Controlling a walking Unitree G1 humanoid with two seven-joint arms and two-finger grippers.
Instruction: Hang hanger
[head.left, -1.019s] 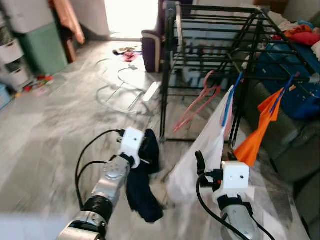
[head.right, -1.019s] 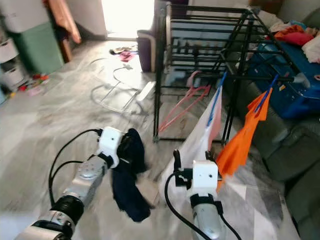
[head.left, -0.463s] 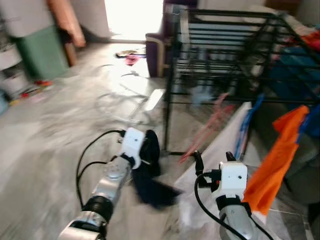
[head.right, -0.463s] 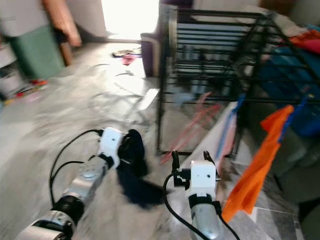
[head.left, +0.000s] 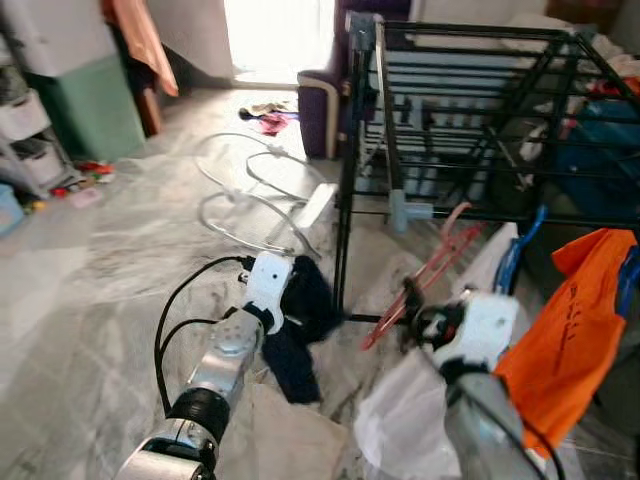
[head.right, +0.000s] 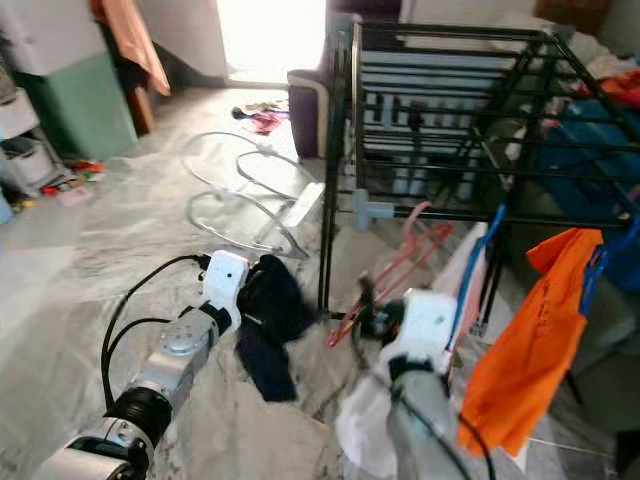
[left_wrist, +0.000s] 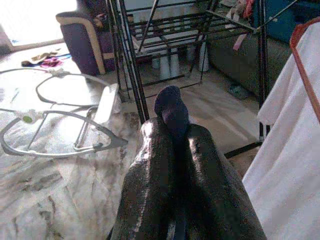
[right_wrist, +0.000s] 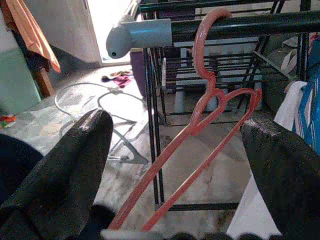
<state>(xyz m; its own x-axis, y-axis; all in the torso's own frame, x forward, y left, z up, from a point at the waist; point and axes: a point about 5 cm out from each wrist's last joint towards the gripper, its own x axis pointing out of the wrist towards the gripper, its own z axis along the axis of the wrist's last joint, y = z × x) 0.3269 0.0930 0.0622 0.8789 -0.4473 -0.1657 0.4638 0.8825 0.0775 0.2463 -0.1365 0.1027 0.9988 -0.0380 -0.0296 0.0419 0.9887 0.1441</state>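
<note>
Grey marble floor (head.left: 120, 260); bright doorway (head.left: 275, 35) at the back, green cabinet (head.left: 95, 100) at left, purple armchair (head.left: 322, 95) beside the doorway.

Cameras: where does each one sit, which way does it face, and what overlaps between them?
Left and right eye views: head stereo pair, looking forward and down at the marble floor and black drying rack; both silver arms show, the left gripper clamped on a dark garment.
Left wrist view: looks along shut fingers pinching the garment, toward the rack legs.
Right wrist view: looks between open fingers at the pink hanger hooked on a rack bar.
Shared: rack, hanger, white garment.
</note>
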